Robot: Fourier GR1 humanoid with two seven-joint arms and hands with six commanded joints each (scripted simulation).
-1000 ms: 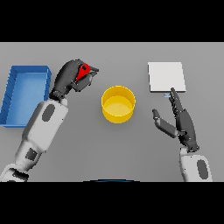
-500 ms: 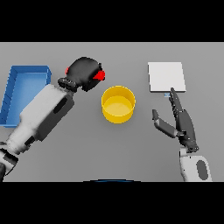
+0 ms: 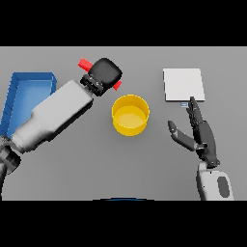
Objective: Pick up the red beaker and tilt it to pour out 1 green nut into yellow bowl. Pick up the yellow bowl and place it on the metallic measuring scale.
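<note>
Item one: your left hand point(image 3: 105, 74), raised above the table on a long white and grey arm that crosses in from the lower left. You see the back of it, dark and bunched, with the fingers wrapped round the red beaker point(image 3: 86, 64). Only two bits of the beaker show: one red end poking out on the far-left side of the hand, another small red bit on its near-right side. The beaker lies tipped well over, close to level. You cannot see inside it, so its contents cannot be told.

Item two: the yellow bowl point(image 3: 130, 115), round and upright on the grey table point(image 3: 144, 169). It sits just below and to the right of your left hand, near it but not touching. Its floor shows plain yellow; no nut can be made out in it.

Item three: your right hand point(image 3: 200, 135), low at the right. Its fingers are straight and relaxed, thumb spread toward the bowl, holding nothing. The bowl stands to its left, apart from it.

Item four: the metallic measuring scale point(image 3: 183, 84), a pale square plate. It lies just beyond the fingertips of your right hand; whether they touch its near edge you cannot tell.

Item five: a blue tray point(image 3: 29, 82), behind your left arm, on the outer side of the left hand.
</note>
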